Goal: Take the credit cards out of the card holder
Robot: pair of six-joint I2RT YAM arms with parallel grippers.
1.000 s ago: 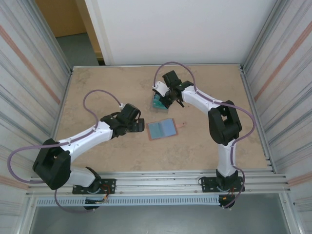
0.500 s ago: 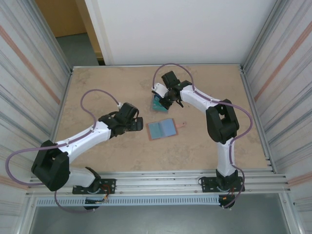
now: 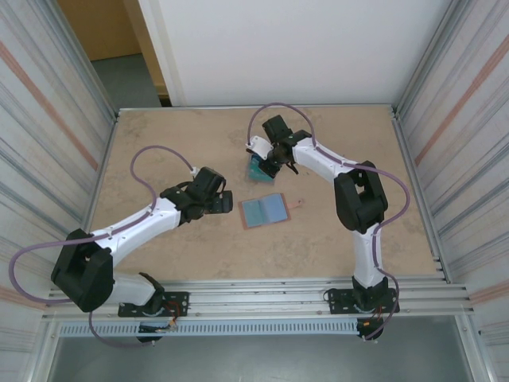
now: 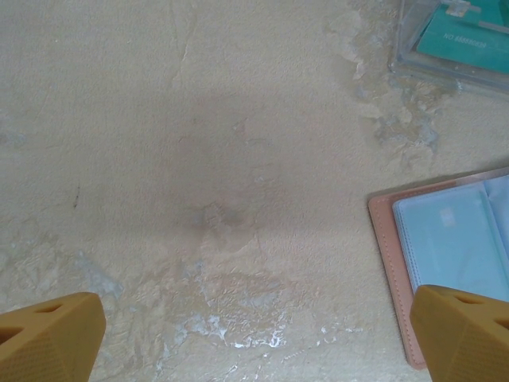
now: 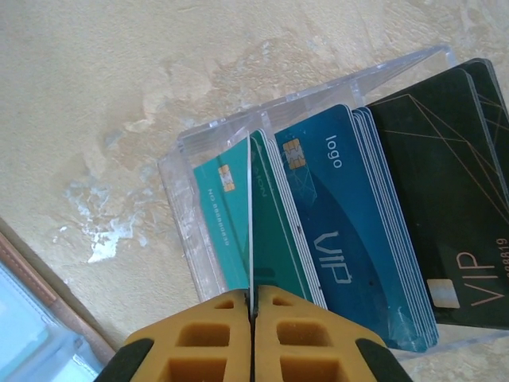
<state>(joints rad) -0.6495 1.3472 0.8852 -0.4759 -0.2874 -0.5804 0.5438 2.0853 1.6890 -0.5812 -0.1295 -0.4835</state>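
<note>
My right gripper pinched on 1 teal card over clear tray, my left gripper spread wide beside open card holder

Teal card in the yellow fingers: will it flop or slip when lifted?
Probably stiff: the teal card looks straight and flat in the right gripper. It looks thin, so likely light. Its smooth face might slip, pinched only near one end.

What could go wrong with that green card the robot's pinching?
The right gripper pinches the teal card only by its edge, so it might slip or twist. It could also snag the wall of the clear box or nudge the blue cards standing beside it.
</note>
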